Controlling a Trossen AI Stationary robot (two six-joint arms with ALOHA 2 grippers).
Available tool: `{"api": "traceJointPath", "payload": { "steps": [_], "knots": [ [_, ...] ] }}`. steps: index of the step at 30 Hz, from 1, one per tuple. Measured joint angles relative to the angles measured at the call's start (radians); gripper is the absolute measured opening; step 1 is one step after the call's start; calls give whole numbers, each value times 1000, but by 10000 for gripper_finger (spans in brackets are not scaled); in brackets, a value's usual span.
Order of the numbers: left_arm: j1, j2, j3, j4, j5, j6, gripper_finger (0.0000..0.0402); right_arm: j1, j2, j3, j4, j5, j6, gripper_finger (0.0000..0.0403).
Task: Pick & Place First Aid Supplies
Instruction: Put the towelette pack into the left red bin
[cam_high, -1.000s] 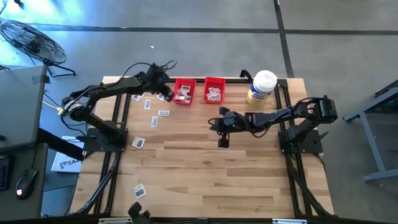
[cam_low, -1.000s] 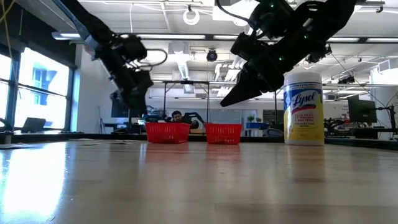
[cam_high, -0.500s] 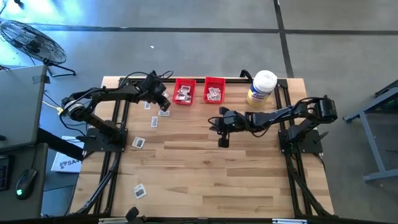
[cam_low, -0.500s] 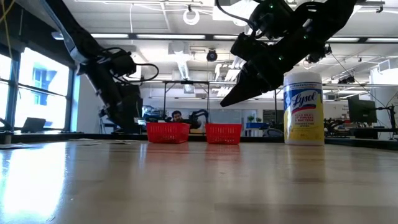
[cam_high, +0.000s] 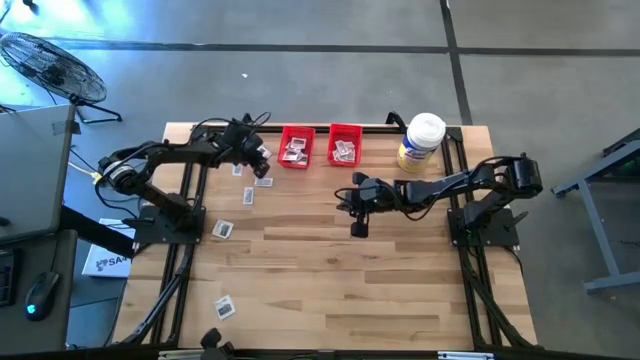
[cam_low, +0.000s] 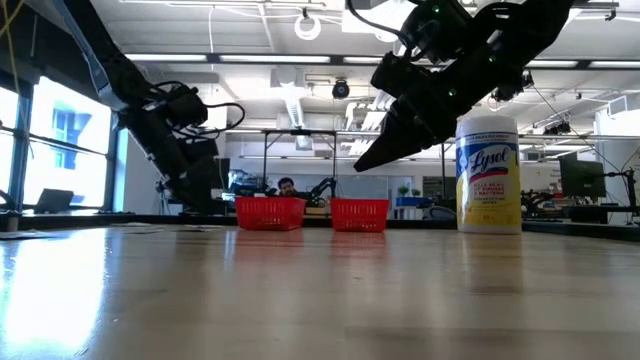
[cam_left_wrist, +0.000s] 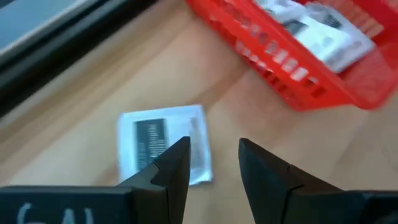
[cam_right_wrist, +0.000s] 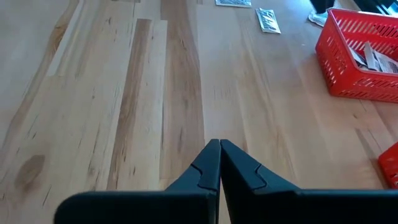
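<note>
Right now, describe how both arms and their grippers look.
Both arms are black, jointed and slim, each rising from a black base on the table. Thin black cables loop over the left arm's wrist. The left gripper and the right gripper each have two dark fingers that taper to blunt tips. White characters mark the left gripper's body.

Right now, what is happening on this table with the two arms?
The robot is sorting small first aid packets into two red bins at the far edge of the table. The left gripper is open and empty, hovering over a loose packet beside the left red bin, which already holds packets. The right gripper is shut, holds nothing, and waits over the middle of the table. More packets lie on the left side. A white-lidded jar stands beside the right red bin.
</note>
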Motion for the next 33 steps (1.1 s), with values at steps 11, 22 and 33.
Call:
{"api": "traceJointPath", "payload": {
  "steps": [11,22,33],
  "knots": [
    [1,0,-101,147,-34,4,133,0,0,0,1,2,9,2],
    [1,63,-115,234,-39,-4,133,0,0,0,2,2,14,3],
    [-59,91,-108,216,-146,0,77,0,-1,0,8,-5,18,3]
  ]
}}
